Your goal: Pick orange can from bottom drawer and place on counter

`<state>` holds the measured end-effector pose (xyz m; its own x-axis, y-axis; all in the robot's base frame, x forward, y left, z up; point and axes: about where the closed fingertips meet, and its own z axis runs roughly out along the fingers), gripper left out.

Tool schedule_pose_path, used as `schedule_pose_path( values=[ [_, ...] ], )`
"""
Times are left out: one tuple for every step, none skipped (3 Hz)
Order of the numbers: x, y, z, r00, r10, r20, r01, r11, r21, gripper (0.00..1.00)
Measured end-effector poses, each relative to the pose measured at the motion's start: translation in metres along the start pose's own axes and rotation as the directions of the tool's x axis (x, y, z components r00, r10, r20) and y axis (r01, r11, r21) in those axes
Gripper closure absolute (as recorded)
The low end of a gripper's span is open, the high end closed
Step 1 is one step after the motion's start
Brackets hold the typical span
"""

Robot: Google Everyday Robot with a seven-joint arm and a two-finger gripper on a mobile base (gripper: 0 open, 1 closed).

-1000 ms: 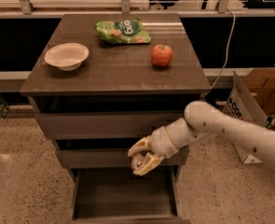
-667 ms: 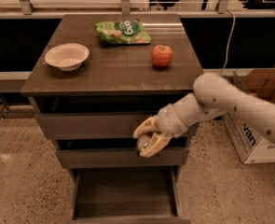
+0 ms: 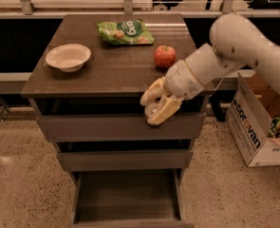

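My gripper (image 3: pixel 154 106) is at the front edge of the counter (image 3: pixel 106 75), just in front of the top drawer's face. Its pale fingers (image 3: pixel 162 111) are shut on the orange can (image 3: pixel 151 109). Only the can's silver top and a sliver of its body show between them. The can is held in the air, about level with the counter's edge and not resting on it. The bottom drawer (image 3: pixel 127 198) is pulled open below, and its flat floor is bare. My white arm reaches in from the upper right.
On the counter are a white bowl (image 3: pixel 68 57) at the left, a green snack bag (image 3: pixel 125 31) at the back and a red apple (image 3: pixel 164 56) just behind my gripper. The top drawer (image 3: pixel 92 127) and middle drawer (image 3: pixel 120 159) are closed. A cardboard box (image 3: pixel 256 122) stands on the floor at the right.
My gripper has risen with the can from the middle drawer's height to the counter's front edge. The arm has swung up and to the right.
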<state>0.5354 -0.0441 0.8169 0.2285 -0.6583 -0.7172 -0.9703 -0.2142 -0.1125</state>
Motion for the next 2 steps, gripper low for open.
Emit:
schedule_pose_path(
  values=[
    [-0.059,-0.015,-0.036,0.999,-0.043,-0.026,0.043,0.9991,-0.003,1.00],
    [-0.118,-0.036,-0.069,0.993,-0.116,0.017,0.116,0.9931,0.014,1.00]
  ],
)
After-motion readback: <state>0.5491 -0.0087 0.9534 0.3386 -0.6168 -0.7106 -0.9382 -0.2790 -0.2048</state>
